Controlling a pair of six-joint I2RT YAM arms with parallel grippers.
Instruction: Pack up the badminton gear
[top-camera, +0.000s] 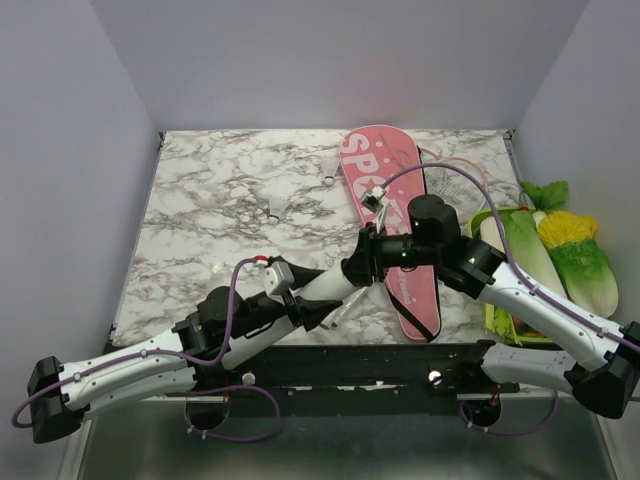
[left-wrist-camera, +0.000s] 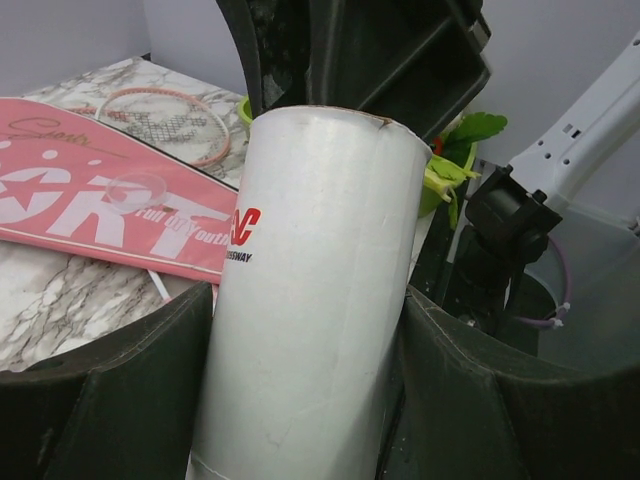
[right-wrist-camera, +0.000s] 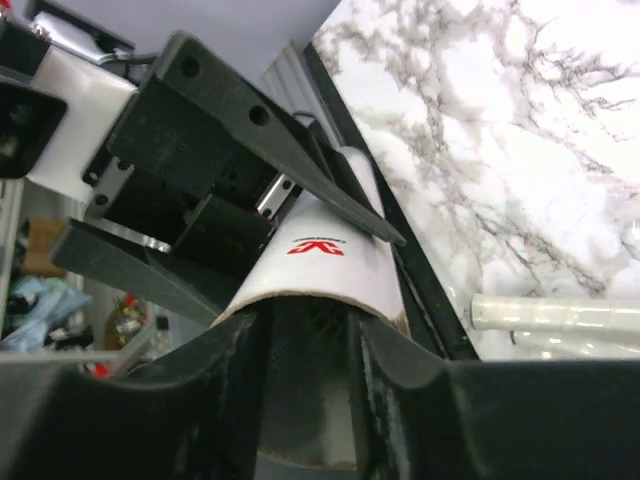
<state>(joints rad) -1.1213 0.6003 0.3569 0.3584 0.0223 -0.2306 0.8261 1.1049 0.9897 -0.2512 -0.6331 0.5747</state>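
White tube (top-camera: 326, 283) low centre of the overhead view, left gripper (left-wrist-camera: 305, 340) clamped round its body, right gripper (right-wrist-camera: 305, 400) opening at its open end, pink bag (top-camera: 385, 200) upper right.

One pink racket bag (top-camera: 392, 225), one white tube (left-wrist-camera: 310, 300), one racket head (top-camera: 458, 192) beside the bag, two white racket handles (right-wrist-camera: 555, 312), three toy vegetables (top-camera: 585, 270) right, one marbled desk (top-camera: 230, 210).
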